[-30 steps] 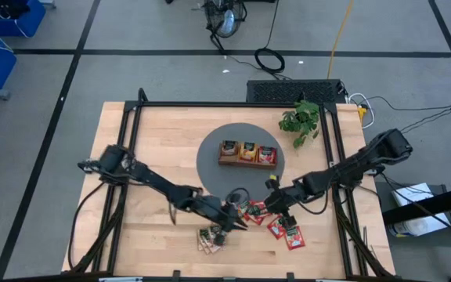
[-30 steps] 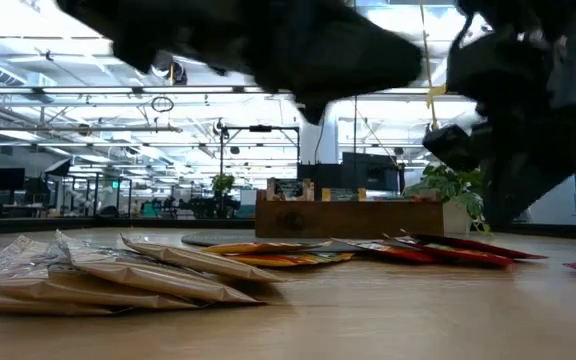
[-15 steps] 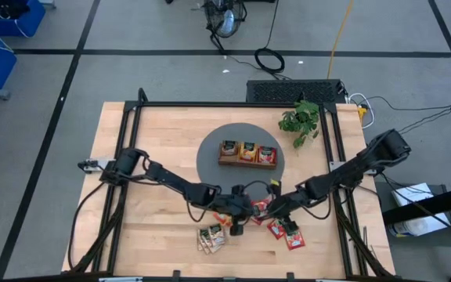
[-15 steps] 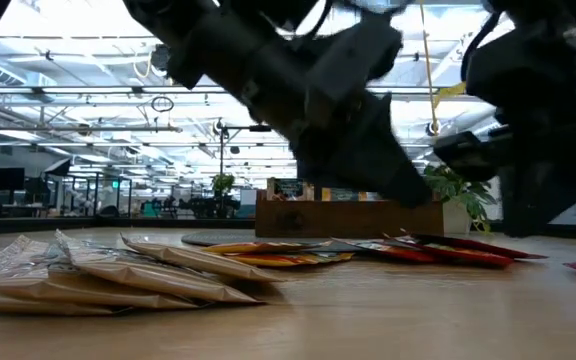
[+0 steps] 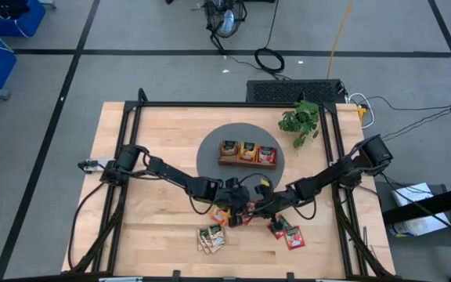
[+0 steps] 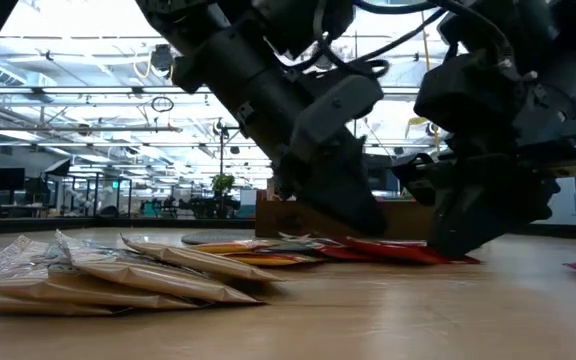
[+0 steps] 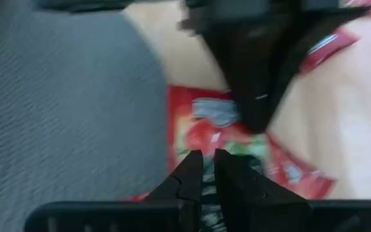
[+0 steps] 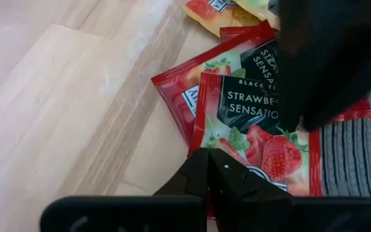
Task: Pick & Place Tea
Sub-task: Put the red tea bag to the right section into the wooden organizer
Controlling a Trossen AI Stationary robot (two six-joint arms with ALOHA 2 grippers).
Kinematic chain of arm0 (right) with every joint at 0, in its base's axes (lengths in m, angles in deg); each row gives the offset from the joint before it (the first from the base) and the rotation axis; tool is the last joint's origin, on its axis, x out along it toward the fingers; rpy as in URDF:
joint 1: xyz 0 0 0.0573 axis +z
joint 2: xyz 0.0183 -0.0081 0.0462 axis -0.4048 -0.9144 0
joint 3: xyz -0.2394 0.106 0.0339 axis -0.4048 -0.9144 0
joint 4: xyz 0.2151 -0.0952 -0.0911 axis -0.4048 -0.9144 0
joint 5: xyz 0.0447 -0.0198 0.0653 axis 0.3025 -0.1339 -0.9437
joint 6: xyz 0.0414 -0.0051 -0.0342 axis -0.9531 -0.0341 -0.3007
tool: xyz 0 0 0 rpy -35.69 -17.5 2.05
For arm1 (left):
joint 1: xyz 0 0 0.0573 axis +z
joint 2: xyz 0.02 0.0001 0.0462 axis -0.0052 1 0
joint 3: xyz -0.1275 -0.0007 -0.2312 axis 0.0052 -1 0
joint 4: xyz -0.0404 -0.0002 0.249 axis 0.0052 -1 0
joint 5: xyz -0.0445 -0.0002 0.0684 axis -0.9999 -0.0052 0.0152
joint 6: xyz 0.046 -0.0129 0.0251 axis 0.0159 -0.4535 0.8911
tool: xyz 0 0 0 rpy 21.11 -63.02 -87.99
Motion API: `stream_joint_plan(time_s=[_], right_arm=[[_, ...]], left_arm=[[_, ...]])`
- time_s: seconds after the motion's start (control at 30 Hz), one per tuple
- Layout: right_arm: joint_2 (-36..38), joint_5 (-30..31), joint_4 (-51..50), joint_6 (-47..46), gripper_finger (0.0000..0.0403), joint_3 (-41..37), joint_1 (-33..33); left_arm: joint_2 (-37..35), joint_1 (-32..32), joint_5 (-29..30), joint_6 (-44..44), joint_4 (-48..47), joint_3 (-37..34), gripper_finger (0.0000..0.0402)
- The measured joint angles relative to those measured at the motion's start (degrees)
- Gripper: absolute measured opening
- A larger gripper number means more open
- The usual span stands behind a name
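Both grippers meet over a small pile of red tea sachets (image 8: 250, 129) at the near edge of the grey round mat (image 5: 210, 160). My left gripper (image 5: 239, 211) comes from the left, tips down and shut, at a red sachet (image 7: 214, 132). My right gripper (image 5: 258, 211) comes from the right, shut, on the sachet printed "Strawberry Sensation". Orange sachets (image 5: 221, 217) lie flat beside them. A green-and-tan stack (image 5: 211, 238) lies nearer the near edge. In the low view both tips (image 6: 368, 225) (image 6: 450, 245) reach down to the red sachets (image 6: 398, 250). My left gripper's shut fingers (image 7: 192, 177) stand slanting down at the near edge of a red sachet (image 7: 201, 145) that lies flat; whether they touch or pinch it I cannot tell. My right gripper's shut fingers (image 8: 195, 171) rest slanting from above on the strawberry sachet's corner (image 8: 205, 143). That sachet lies flat on another red one; a pinch does not show.
The brown three-compartment tray (image 5: 246, 162) stands on the mat with sachets in it, and a green plant (image 5: 300, 119) stands to its far right. Two more red sachets (image 5: 288, 233) lie to the right of the grippers. Black frame rails (image 5: 131, 133) border the table.
My left gripper has left the green-and-tan stack and moved toward the far edge, then down onto the red pile. My right gripper has moved left toward the same pile and come down. The two grippers now stand almost tip to tip.
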Motion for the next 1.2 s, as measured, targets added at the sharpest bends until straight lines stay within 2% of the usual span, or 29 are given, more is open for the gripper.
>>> stream_joint_plan(time_s=[0.1, 0.27, 0.43, 0.53, 0.77, 1.2], right_arm=[[-0.6, 0.5, 0.1, 0.1, 0.0001, 0.0, 0.0], [0.8, 4.8, 2.5, 3.2, 0.0000, -0.2, 1.8], [5.2, 8.7, -0.3, 4.4, 0.0000, -0.4, 4.6], [6.7, 8.9, -1.6, 4.0, 0.0000, -0.3, 6.4], [6.8, 8.8, -3.9, 3.4, 0.0000, -0.3, 9.1], [6.9, 9.0, -4.2, 4.6, 0.0000, -2.0, 6.7]], left_arm=[[-1.8, 1.0, 0.3, 0.5, -4.0, 0.0, 0.0072], [-6.0, 1.9, 0.5, 0.5, -10.9, 0.0, 0.0140], [-7.8, 1.1, 0.3, -0.6, -13.1, 0.0, 0.0205], [-7.7, 0.6, 0.1, -1.0, -12.8, 0.0, 0.0231], [-7.2, 2.0, -2.4, -4.2, -11.0, 0.0, 0.0254], [-4.3, 5.6, -8.5, -6.3, -10.3, 0.0, 0.0255]])
